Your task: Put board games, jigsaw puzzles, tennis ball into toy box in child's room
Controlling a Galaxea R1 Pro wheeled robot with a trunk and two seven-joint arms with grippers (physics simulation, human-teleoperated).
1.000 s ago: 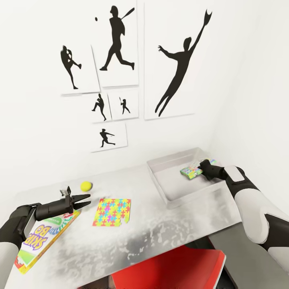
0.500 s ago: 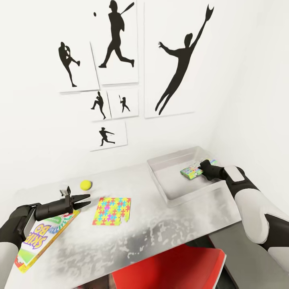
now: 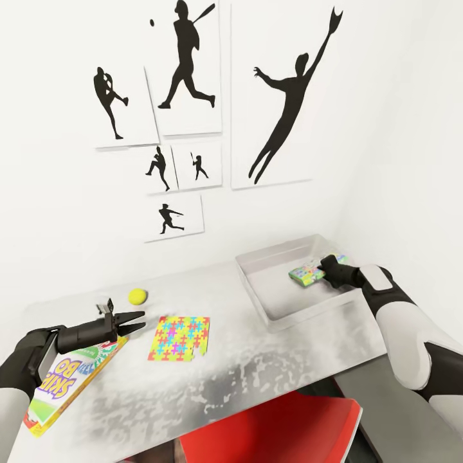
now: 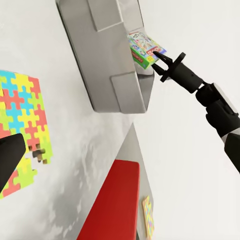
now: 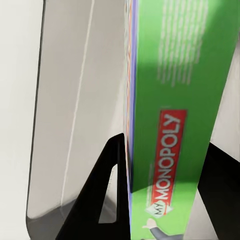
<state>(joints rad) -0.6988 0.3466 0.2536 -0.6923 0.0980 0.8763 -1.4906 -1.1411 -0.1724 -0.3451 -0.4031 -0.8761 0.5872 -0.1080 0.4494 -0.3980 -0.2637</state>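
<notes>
My right gripper [image 3: 320,265] is shut on a green-edged Monopoly board game [image 3: 306,274] and holds it tilted inside the grey toy box [image 3: 283,315] at the table's right end. In the right wrist view the game [image 5: 175,90] stands between both fingers [image 5: 107,190]. My left gripper [image 3: 139,319] is open and holds nothing, just above the Skip-Bo board game [image 3: 67,381]. It sits between the tennis ball [image 3: 137,296] and a jigsaw puzzle [image 3: 180,338]. The left wrist view shows the puzzle [image 4: 22,115], the toy box [image 4: 125,95] and the right gripper [image 4: 158,63] on the game [image 4: 142,47].
The white table [image 3: 257,360] stands against a wall hung with baseball silhouette pictures [image 3: 193,77]. A red chair [image 3: 276,431] sits under the table's front edge. A flat colourful piece [image 4: 148,218] lies on the grey surface beyond the chair.
The view shifted slightly a second ago. Both arms and the toys stay where they were.
</notes>
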